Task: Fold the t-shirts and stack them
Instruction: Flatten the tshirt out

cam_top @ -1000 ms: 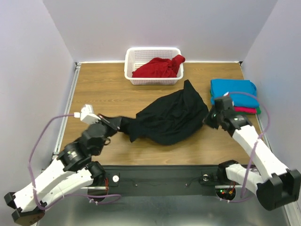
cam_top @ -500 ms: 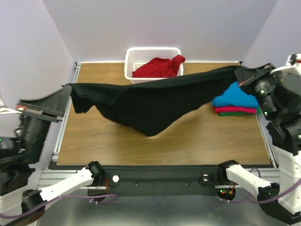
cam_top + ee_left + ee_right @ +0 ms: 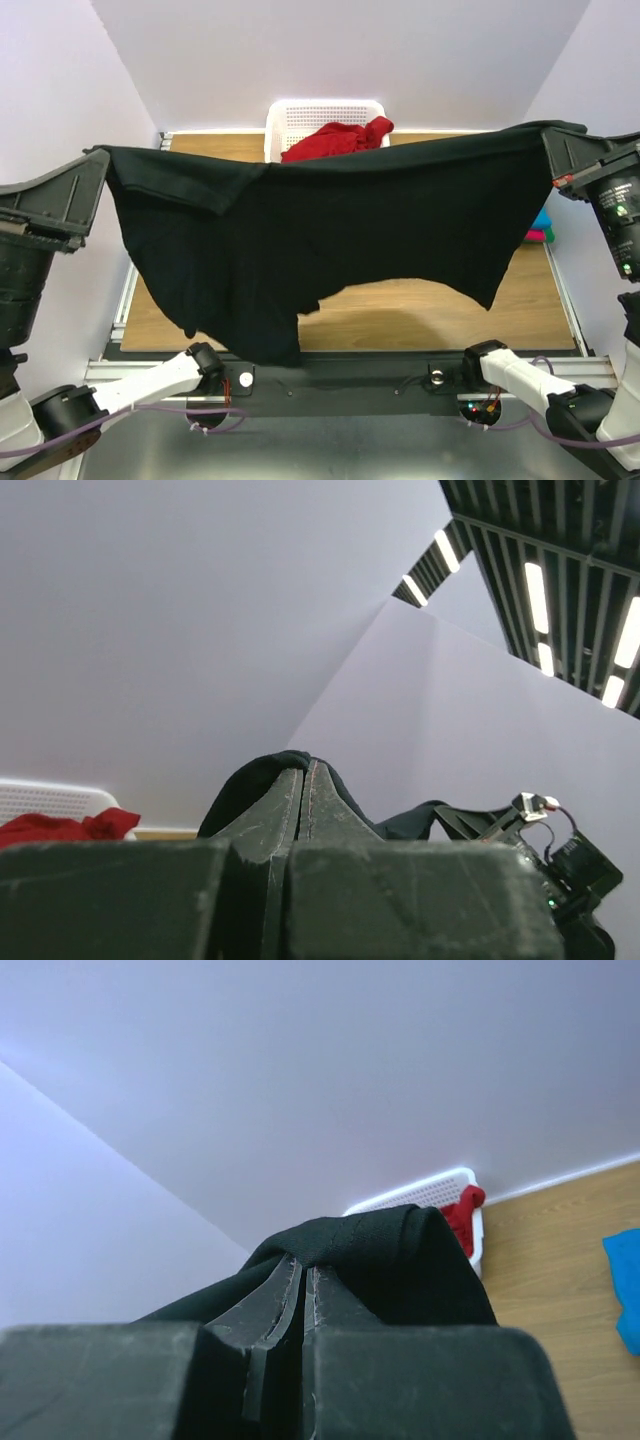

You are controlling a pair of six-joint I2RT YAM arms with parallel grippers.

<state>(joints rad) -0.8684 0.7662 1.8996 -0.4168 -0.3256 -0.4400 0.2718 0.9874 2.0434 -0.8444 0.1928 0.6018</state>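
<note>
The black t-shirt (image 3: 330,240) hangs stretched wide in the air between my two grippers, high above the table. My left gripper (image 3: 100,158) is shut on its left top corner; the cloth bulges over the closed tips in the left wrist view (image 3: 275,770). My right gripper (image 3: 548,135) is shut on its right top corner, and the cloth drapes over the tips in the right wrist view (image 3: 370,1245). The red t-shirt (image 3: 340,138) lies in the white basket (image 3: 300,108). The folded stack (image 3: 538,228) is mostly hidden behind the black shirt; a blue edge shows in the right wrist view (image 3: 625,1285).
The wooden table (image 3: 430,315) shows below the hanging shirt. The basket stands at the back centre against the wall. Lilac walls close in on both sides. The arm bases sit at the near edge.
Both grippers have risen and spread apart, lifting the black shirt off the table until it hangs spread like a curtain. It now hides most of the table and the folded stack.
</note>
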